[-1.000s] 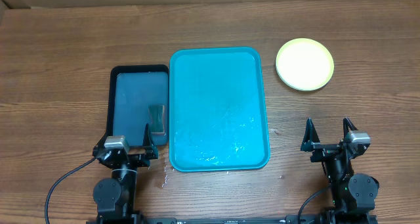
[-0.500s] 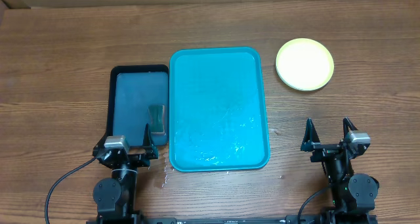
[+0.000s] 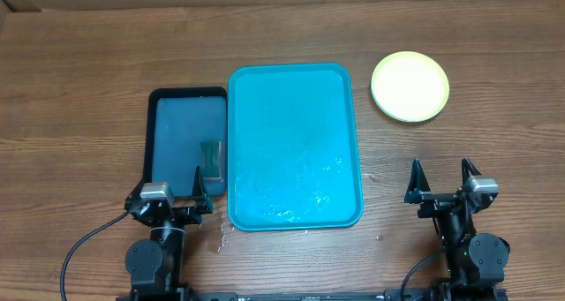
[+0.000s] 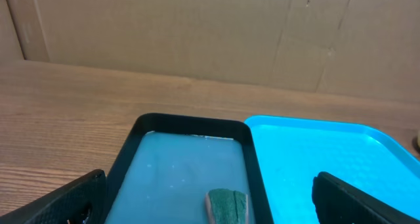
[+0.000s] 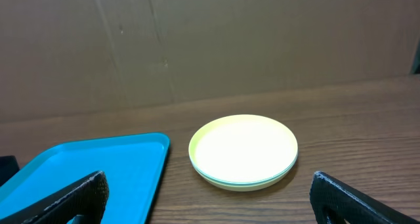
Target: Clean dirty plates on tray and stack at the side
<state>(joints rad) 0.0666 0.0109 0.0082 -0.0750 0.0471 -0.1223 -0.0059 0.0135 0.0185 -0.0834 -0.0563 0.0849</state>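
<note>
The teal tray (image 3: 294,142) lies at the table's middle with nothing on it except a wet sheen and droplets near its front. It also shows in both wrist views, tray (image 4: 328,165) and tray (image 5: 85,165). The plates (image 3: 410,86) sit stacked on the wood at the far right, off the tray, the top one pale yellow with a lime rim. Edges of lower plates (image 5: 243,148) show beneath it. My left gripper (image 3: 172,186) (image 4: 209,184) is open at the near edge, facing the black tray. My right gripper (image 3: 440,173) (image 5: 209,181) is open, facing the plates, holding nothing.
A smaller black tray (image 3: 172,96) (image 4: 190,122) holding water sits against the teal tray's left side. A green sponge (image 3: 210,160) (image 4: 227,205) rests in its near right corner. A cardboard wall stands behind the table.
</note>
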